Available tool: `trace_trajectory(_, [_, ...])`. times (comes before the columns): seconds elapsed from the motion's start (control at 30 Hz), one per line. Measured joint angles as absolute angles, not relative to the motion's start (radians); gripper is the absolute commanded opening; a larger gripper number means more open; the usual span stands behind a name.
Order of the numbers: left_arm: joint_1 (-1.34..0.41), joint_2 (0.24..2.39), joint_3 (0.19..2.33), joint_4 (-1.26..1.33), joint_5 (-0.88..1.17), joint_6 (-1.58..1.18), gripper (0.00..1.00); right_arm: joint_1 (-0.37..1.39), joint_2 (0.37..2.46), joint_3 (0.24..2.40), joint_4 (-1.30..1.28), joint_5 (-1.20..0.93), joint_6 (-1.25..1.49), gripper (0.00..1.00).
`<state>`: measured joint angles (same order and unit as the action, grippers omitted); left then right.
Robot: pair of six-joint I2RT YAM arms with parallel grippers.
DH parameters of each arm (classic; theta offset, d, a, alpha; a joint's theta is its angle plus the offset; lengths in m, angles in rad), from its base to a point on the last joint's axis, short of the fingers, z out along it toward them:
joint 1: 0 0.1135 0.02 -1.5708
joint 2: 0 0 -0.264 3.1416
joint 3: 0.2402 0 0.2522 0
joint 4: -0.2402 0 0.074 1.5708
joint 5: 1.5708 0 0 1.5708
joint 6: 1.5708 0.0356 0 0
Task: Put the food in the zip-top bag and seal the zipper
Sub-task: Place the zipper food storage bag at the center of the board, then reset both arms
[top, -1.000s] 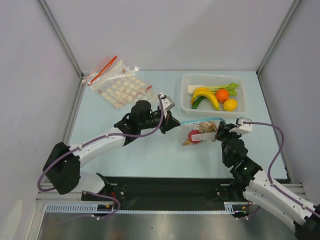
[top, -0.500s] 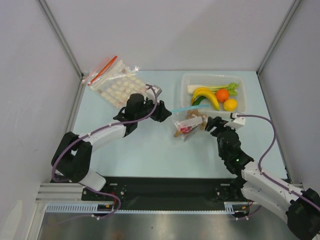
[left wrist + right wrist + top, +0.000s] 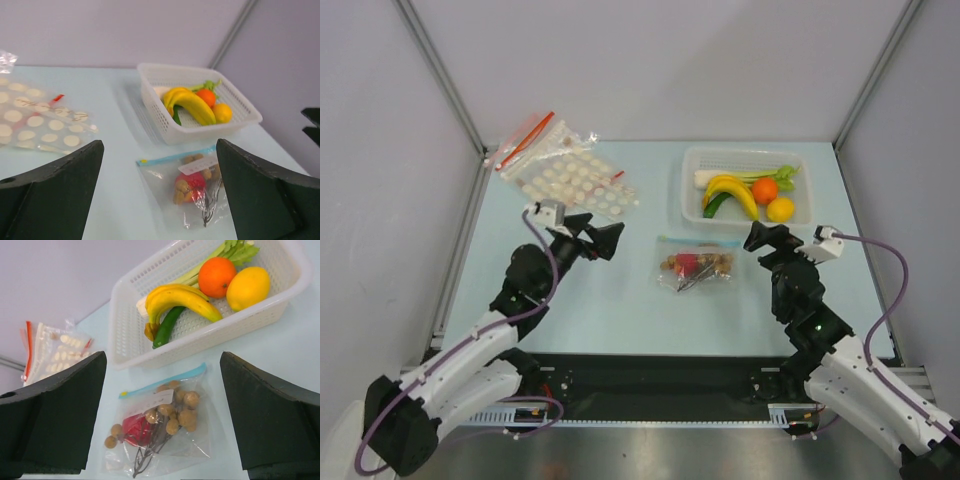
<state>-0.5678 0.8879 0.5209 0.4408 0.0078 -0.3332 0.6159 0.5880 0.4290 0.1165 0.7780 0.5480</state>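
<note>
Midway between left pincer [image 3: 603, 238] and right pincer [image 3: 757, 238], both released and empty, the zip-top bag [image 3: 695, 272] lies flat on the table [image 3: 620, 300], food [image 3: 167, 417] inside; confirm the zipper [image 3: 698, 240] is pressed shut end to end; re-pinch any gap.

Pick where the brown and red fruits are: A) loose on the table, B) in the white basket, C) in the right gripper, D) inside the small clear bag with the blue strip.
D: the fruits show through the small clear bag, which lies flat on the table, apart from the open left gripper and right gripper.
</note>
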Motion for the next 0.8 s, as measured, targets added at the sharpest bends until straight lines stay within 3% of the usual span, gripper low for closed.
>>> trace_trajectory(0.1, [-0.568,0.745,0.403,0.493,-0.133,-0.427,1.00,0.616,0.574,0.455,0.054,0.815,0.603,1.00])
trace_trajectory(0.27, [-0.568,0.760,0.414,0.418,-0.199,-0.503,1.00,0.616,0.562,0.467,-0.064,0.892,0.714,1.00])
trace_trajectory(0.8, [-0.568,0.846,0.482,0.352,-0.133,-0.524,1.00,0.616,0.520,0.512,-0.207,0.947,0.712,1.00])
